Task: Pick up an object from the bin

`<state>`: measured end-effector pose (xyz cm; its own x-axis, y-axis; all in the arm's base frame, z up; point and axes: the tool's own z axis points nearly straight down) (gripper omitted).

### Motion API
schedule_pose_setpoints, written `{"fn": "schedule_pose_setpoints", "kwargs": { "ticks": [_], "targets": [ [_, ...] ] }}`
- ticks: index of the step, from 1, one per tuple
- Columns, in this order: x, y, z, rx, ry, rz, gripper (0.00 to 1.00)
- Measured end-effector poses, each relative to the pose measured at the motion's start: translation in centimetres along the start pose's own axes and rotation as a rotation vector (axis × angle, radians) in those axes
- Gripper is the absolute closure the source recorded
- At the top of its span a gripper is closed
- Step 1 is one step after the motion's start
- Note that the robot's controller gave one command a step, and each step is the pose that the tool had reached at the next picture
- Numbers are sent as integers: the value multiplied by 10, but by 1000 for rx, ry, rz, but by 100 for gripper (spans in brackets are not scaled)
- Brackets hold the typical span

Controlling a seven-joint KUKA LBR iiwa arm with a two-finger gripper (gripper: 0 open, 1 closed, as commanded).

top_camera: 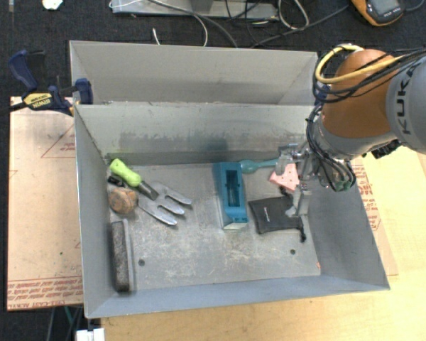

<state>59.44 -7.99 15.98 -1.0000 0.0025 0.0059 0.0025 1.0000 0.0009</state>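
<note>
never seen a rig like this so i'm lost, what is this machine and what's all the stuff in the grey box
This is a robot arm, reaching in from the right. At its end is a gripper, a claw for picking things up. The one camera looks down from above, somewhat to one side, on a grey metal bin. In it lie a green-handled fork, a brown lump and a dark bar on the left, a blue box in the middle and a black flat piece on the right. The gripper hangs low at that piece's right edge, with a pink scrap and a teal handle beside it. Whether it holds anything I cannot tell.
</note>
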Motion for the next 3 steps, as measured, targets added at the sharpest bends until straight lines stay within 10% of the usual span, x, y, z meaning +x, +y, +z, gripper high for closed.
{"fn": "schedule_pose_setpoints", "kwargs": {
  "ticks": [1,2,3],
  "targets": [
    [-2,0,-5,1,-8,-2,0],
    [24,-11,61,2,-11,-20,0],
    [38,17,89,2,-22,-11,100]
  ]
}}
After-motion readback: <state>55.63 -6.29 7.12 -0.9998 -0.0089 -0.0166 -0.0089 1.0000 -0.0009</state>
